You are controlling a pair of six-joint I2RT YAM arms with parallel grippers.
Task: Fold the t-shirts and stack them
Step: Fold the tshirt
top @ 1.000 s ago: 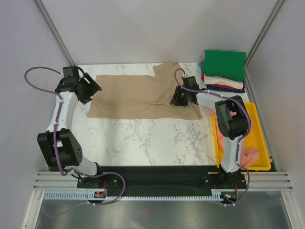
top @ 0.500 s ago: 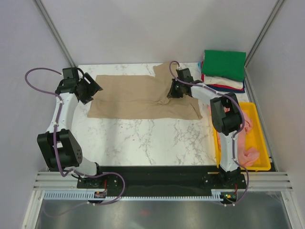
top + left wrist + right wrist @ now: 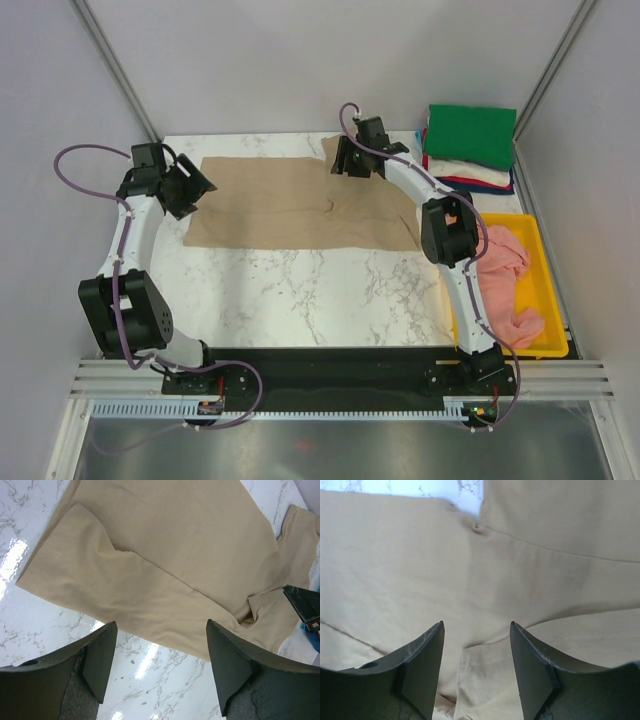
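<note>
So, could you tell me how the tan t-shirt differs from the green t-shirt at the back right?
The tan t-shirt lies spread wide; the green t-shirt is folded compact. The tan one rests directly on the table; the green one tops the stack. Both are plain single-colour fabric.

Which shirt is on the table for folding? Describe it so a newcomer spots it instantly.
Start at the white marble table: the tan t-shirt lies across its far half. It is the only shirt spread out flat. The others sit in a green-topped folded stack at the far right corner, and the pink shirt lies crumpled in the yellow tray.
</note>
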